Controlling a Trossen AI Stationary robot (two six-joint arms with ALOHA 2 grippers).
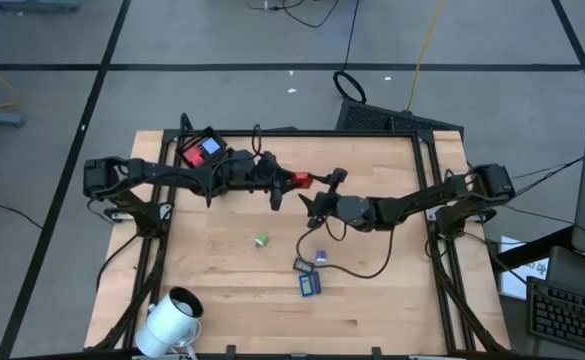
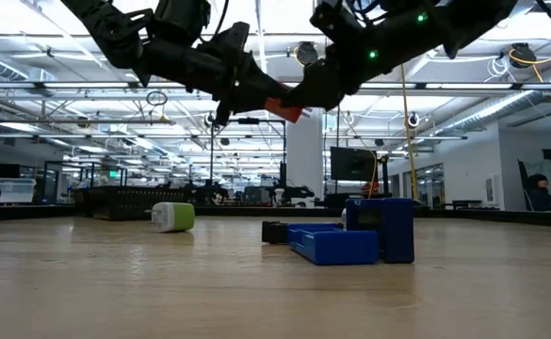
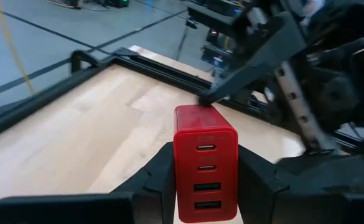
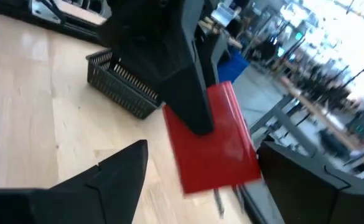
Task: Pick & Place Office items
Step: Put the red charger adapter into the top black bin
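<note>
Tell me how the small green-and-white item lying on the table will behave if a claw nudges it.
The green-and-white item looks rounded in the low view, so it may roll rather than slide. It is small and probably light. Its smooth-looking shell could slip between claw fingers.

The wooden table [image 1: 372,300] bears blue items [image 1: 310,285], a green-and-white bit [image 1: 262,240], a white cylinder [image 1: 172,318].

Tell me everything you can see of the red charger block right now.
The red charger block is a glossy plastic rectangle with four stacked ports on one face. It is held in the air above the wooden table, clamped between the left gripper's jaws. The right gripper is at its far end, jaws open around it.
</note>
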